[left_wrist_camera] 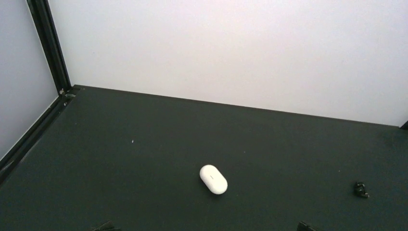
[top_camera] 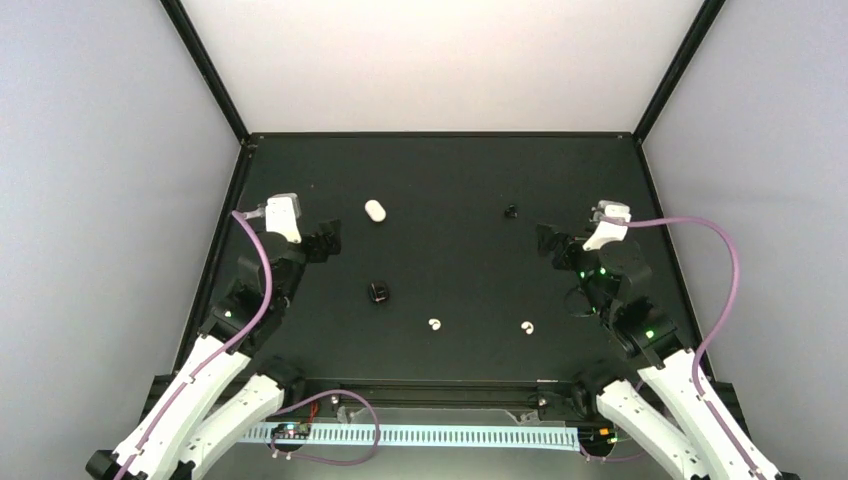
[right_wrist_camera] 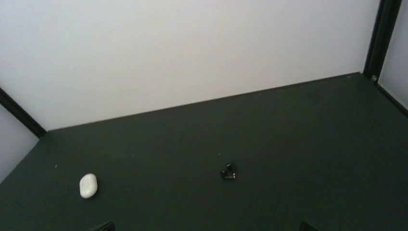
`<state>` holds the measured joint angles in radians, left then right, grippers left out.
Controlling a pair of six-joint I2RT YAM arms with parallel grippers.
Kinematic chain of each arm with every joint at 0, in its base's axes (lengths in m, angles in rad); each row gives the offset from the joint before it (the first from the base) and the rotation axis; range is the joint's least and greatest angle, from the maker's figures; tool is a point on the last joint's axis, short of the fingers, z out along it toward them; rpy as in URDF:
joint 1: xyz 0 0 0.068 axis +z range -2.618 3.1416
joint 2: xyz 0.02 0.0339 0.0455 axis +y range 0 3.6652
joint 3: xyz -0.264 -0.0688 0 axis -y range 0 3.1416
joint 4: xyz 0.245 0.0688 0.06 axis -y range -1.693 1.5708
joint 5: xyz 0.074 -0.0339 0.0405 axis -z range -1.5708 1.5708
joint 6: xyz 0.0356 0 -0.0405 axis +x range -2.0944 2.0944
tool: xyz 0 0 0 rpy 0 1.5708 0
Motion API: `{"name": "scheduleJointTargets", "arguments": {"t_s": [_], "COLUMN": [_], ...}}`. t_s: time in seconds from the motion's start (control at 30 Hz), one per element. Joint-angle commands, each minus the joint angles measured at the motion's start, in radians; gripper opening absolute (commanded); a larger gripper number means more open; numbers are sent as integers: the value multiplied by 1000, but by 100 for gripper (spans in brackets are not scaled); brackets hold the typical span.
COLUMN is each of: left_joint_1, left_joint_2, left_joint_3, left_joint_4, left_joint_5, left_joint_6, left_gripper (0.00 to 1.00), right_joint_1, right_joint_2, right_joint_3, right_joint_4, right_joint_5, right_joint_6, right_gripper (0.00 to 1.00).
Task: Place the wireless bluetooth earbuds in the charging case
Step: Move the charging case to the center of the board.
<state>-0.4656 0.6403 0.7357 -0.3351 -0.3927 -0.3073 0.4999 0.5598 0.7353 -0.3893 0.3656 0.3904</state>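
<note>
The charging case is a closed white oval lying flat on the black table at the back left. It also shows in the left wrist view and the right wrist view. Two white curled earbuds lie near the front middle, one to the left of the other, and neither shows in the wrist views. My left gripper is open and empty, a little left of and nearer than the case. My right gripper is open and empty at the right. Only fingertips show at the wrist views' bottom edges.
A small black squarish object sits left of centre. A small black bit lies at the back right, and it shows in the left wrist view and the right wrist view. White walls and black frame posts surround the table.
</note>
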Motion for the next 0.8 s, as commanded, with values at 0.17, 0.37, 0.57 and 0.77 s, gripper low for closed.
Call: {"name": "scheduleJointTargets", "arguments": {"t_s": [0.17,0.37,0.57,0.77], "left_joint_1": [-1,0,-1,-1], "left_joint_2": [-45,-42,-30,-47], "left_joint_3": [-22,-27,-33,-36], "left_joint_4": [54,36,22,27], "left_joint_5": [19,30,67,108], "left_joint_6": [8,15,-13,-35], "left_gripper": [99,99,99,99], "right_joint_1": [5,6,47,157], "right_joint_2": [48,182,400,683], "right_joint_3": [17,53,-5,76], "right_joint_4": [32,-14,79,204], "right_joint_5": [-130,-223,-250,-272], "right_joint_6": [-12,19,139,176], "right_gripper": [100,100,98,87]}}
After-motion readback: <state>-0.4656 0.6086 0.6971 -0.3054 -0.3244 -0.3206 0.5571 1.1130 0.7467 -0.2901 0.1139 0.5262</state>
